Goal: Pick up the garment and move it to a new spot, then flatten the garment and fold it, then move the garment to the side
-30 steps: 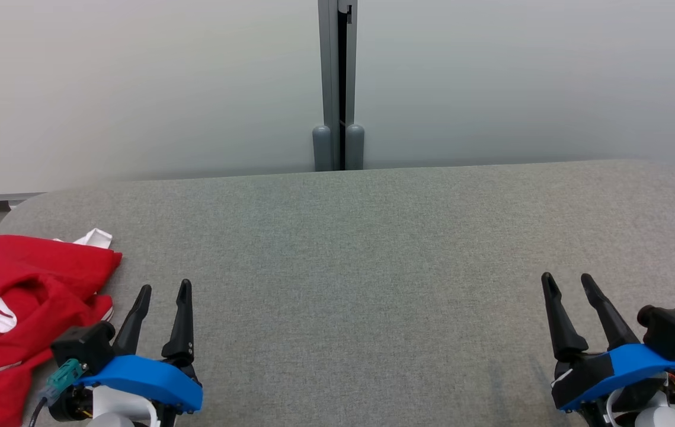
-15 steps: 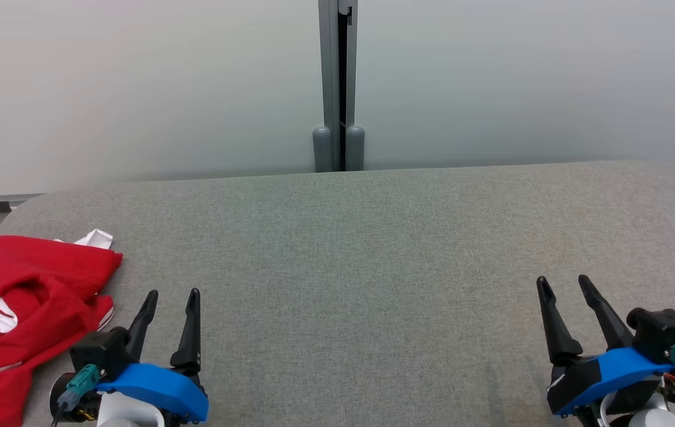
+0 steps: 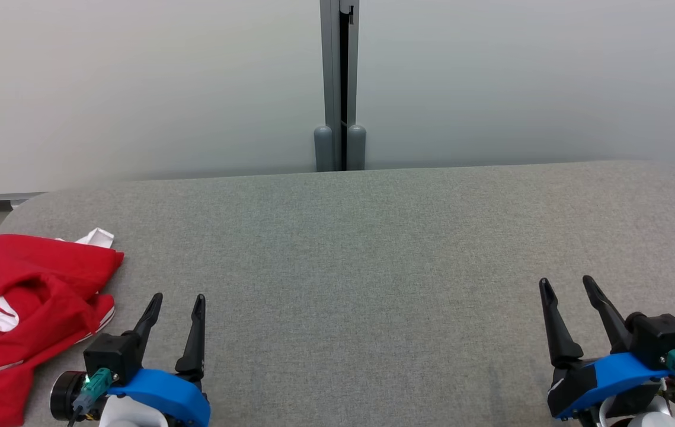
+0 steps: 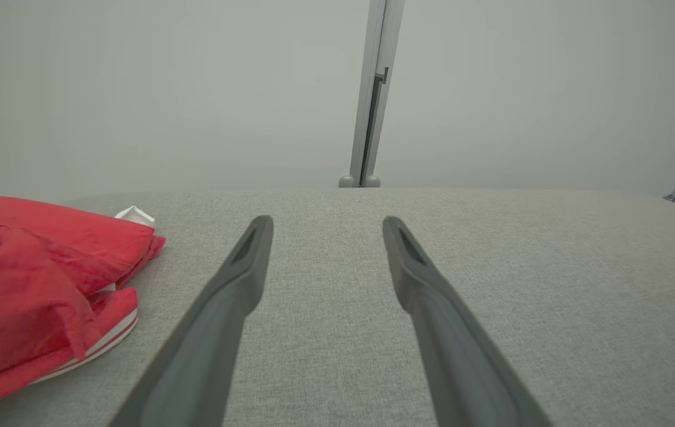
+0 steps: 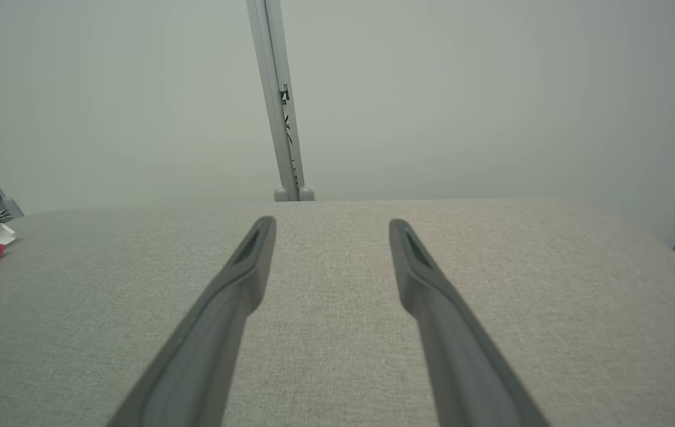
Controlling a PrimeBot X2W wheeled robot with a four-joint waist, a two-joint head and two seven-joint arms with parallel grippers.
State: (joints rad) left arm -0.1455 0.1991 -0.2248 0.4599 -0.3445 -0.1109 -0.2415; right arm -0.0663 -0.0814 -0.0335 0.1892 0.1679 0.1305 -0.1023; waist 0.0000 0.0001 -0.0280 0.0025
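Head view: red garment [image 3: 29, 279] crumpled, left end of grey surface [image 3: 373, 249]; soft, light, floppy; pinch bunched fold; left gripper [image 3: 179, 296], right gripper [image 3: 565, 279] spread, empty

Lab-like test bay: grey padded table [image 3: 373, 237], plain partition panels [image 3: 136, 89].

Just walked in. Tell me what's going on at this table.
A two-armed robot faces a grey table. A red garment with white trim lies loosely bunched at the table's left edge. Both grippers are open and empty, low over the near side. The left gripper is beside the garment, not touching it, and the right gripper is far off on the other side. Nothing is being handled at this moment.
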